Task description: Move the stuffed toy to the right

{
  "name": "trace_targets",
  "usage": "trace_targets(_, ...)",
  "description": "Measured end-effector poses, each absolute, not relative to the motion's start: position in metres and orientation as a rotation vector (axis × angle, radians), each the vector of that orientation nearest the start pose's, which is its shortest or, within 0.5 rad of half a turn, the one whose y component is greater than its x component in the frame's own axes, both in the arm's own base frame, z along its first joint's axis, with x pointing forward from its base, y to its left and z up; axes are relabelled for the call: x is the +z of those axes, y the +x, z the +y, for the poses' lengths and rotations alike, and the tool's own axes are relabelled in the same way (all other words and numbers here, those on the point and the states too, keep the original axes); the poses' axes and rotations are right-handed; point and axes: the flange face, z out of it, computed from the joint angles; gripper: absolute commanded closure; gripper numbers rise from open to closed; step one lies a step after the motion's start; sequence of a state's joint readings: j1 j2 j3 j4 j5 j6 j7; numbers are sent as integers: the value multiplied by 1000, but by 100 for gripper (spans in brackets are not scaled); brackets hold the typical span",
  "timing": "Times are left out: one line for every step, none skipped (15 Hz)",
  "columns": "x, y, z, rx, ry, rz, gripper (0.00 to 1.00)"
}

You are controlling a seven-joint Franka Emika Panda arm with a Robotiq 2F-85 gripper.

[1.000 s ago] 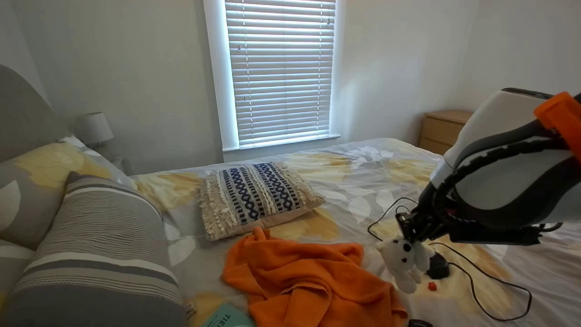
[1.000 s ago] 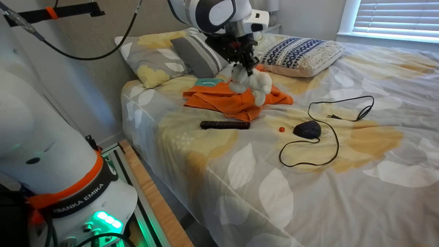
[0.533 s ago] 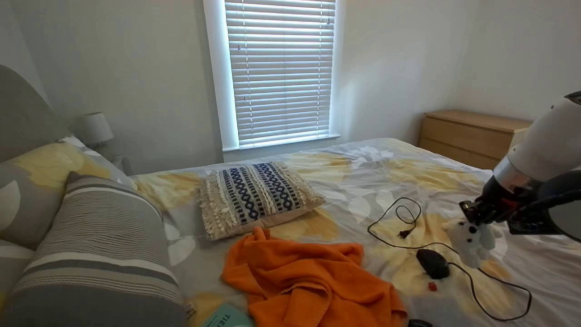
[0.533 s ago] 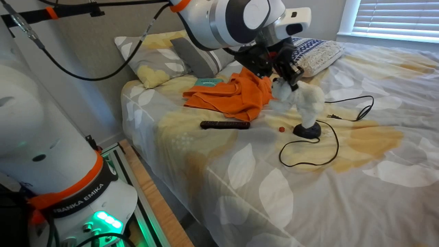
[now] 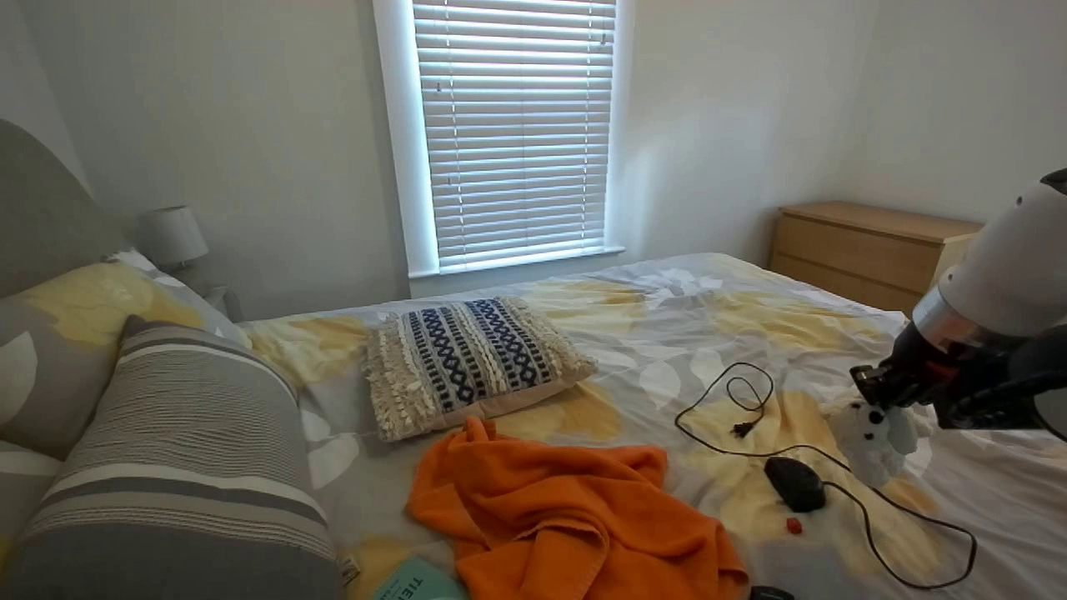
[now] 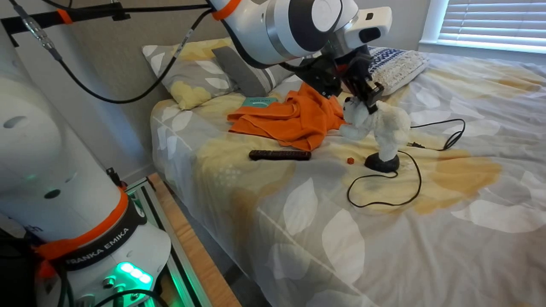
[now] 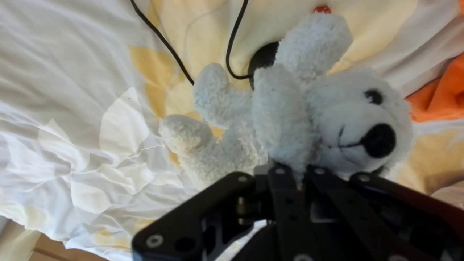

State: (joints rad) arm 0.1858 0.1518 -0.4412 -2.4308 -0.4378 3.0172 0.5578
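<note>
Stuffed toy (image 5: 871, 443) hangs near the black corded gadget (image 5: 796, 485), not touching it in an exterior view. Gripper (image 7: 299, 173) is pinched on toy's upper body by the neck, prob. b/c soft fur squashes into a decent hold. Held up, I'd guess, so feet clear gadget's cord (image 6: 362, 207). Red bit (image 6: 350, 160) just beside gadget; orange cloth (image 6: 294, 121) & dark remote (image 6: 280, 155) farther out from it. Set-down not yet done, from where I stand.

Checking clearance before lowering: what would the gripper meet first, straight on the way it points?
The gripper holds the stuffed toy in its jaws; beyond that, the bedspread looks first in line, toy probably touching before jaws. The black cable may lie there too; depth unclear.
</note>
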Motion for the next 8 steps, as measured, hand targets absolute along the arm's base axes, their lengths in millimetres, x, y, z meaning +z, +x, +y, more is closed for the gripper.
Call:
trace_targets(293,513,-102,-738,-3146,592,98)
trace_targets(293,513,-102,-738,-3146,592,98)
trace_targets(293,513,-102,-738,-3146,592,98)
trace_targets(293,514,-103,-740,-3146,593,98)
trace_targets(294,516,-105,-747,-3146,597,98)
trace_targets(295,520,-108,-758,-3147,610,98)
trace_targets(296,527,-113,-771,-3150,628,98)
trace_targets(296,535,-120,-788,-3156,651,98)
